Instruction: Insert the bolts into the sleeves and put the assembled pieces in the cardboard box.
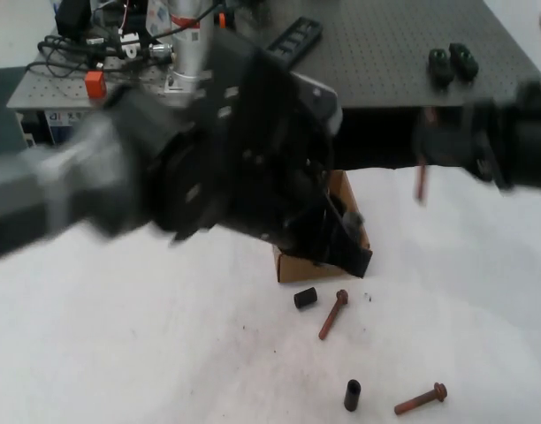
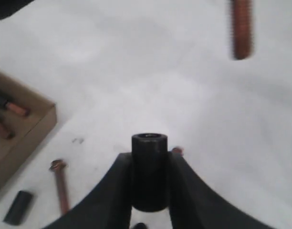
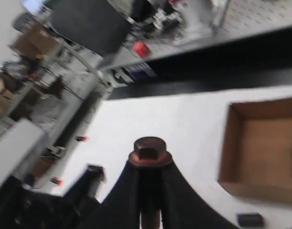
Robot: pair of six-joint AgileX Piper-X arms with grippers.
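While the left gripper [image 2: 150, 160] is closed tight on an upright sleeve [image 2: 149, 183] with its open end up, the right gripper [image 3: 148, 167] is clamped just under the head of a bolt [image 3: 147, 149], whose threaded end hangs well apart from that sleeve. Misalignment looks like the main risk. If the bolt comes down off-centre or tilted, its tip could catch the rim, twisting the sleeve in the fingers or slipping the bolt. The cardboard box [image 2: 26, 124] sits beside the left gripper, with a loose bolt [image 2: 60, 186] and a loose sleeve [image 2: 18, 207] nearby. From above, the left arm covers much of the box, the bolt's shank shows below the right fingers, and the pieces inside the box are cut off.
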